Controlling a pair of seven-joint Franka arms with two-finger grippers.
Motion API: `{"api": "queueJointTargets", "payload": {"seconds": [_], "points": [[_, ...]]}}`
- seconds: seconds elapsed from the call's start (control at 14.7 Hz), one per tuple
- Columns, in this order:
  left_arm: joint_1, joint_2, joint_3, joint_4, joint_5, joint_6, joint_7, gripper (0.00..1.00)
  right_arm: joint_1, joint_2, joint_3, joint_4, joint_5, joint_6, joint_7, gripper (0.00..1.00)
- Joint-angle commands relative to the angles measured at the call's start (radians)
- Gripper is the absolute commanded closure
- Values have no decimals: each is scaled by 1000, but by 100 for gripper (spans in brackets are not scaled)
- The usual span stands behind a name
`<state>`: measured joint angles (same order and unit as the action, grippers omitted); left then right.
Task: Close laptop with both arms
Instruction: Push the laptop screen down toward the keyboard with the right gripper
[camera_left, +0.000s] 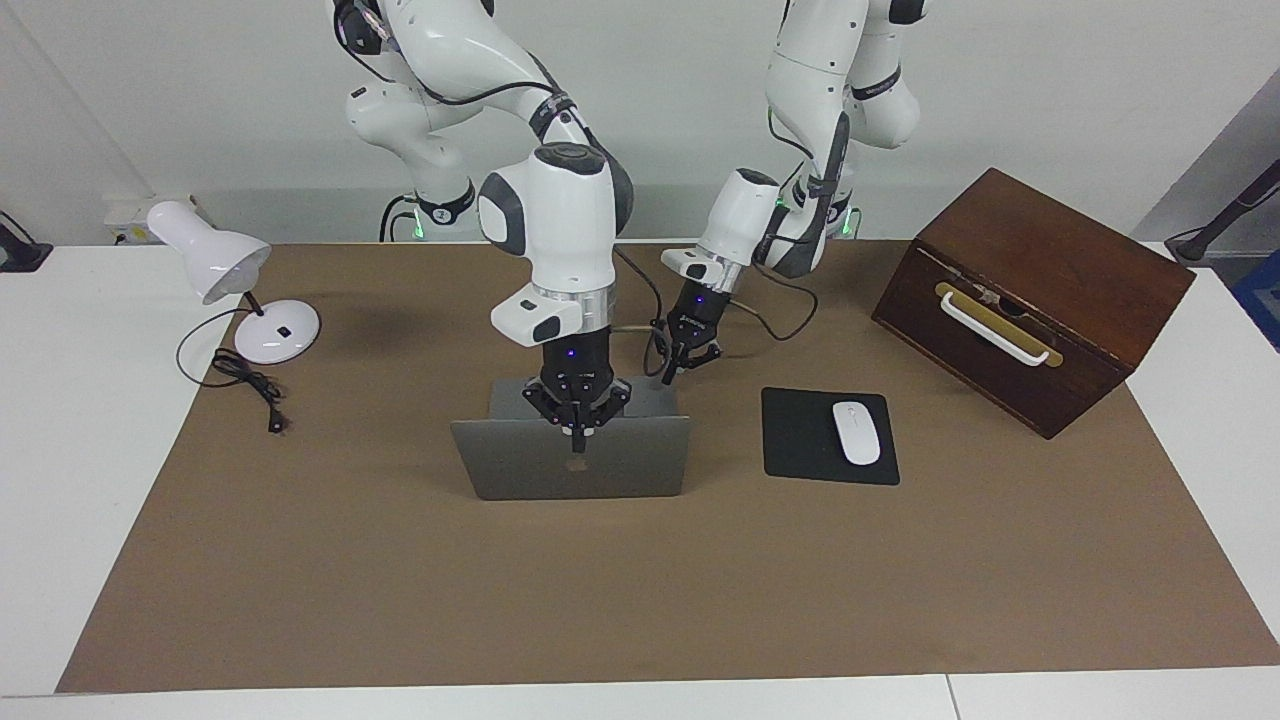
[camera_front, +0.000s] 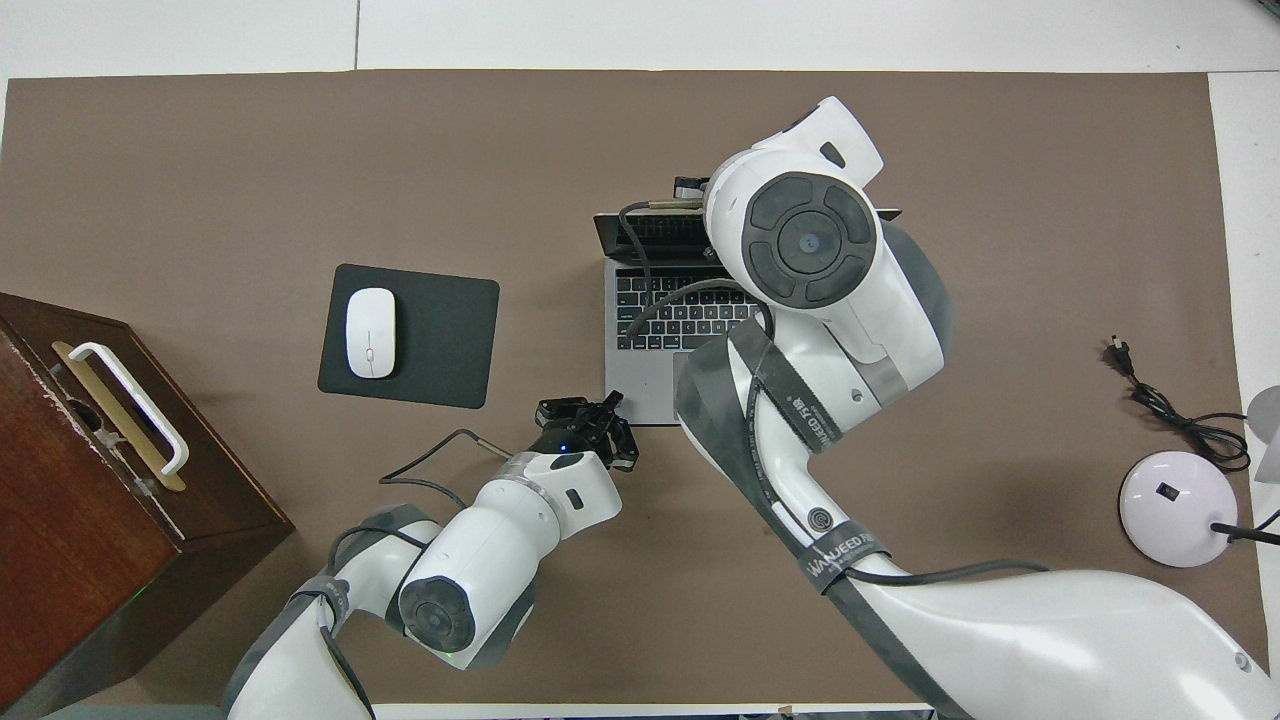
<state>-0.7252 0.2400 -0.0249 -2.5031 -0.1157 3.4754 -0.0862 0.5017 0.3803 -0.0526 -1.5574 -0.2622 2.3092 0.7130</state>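
Brown matting covers the table, and the laptop (camera_left: 570, 470) stands open mid-table. Right gripper (camera_left: 577, 432), fingers pinched together and empty, sits at the lid's top edge; left gripper (camera_left: 668, 378), also closed empty, hangs over the base's corner nearest the robots.

From where I stand, one laptop (camera_left: 575, 470) sits open on one brown mat (camera_left: 640, 580) that covers the white counter (camera_left: 60, 420). There is one black mouse pad (camera_left: 800, 440) with one white mouse (camera_left: 856, 432) on it, one dark wooden box (camera_left: 1035, 290) with a single white handle (camera_left: 995, 330), and one white desk lamp (camera_left: 235, 285) with one black cord (camera_left: 245, 385). Two white robot arms reach in, so two grippers: the right gripper (camera_left: 577, 428) and the left gripper (camera_left: 672, 374).
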Motion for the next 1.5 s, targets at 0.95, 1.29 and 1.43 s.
{"api": "queueJointTargets", "payload": {"seconds": [0.95,1.29,1.43], "points": [[-26,51,16,21,2,24,36,100,-101,-38,7,-87,327,-157,-316,100],[-22,54,16,21,2,24,77,100,-118,-32,7,-104,374,-221,-348,100],[-19,56,17,21,7,24,86,100,-120,-28,7,-104,376,-244,-360,100]]}}
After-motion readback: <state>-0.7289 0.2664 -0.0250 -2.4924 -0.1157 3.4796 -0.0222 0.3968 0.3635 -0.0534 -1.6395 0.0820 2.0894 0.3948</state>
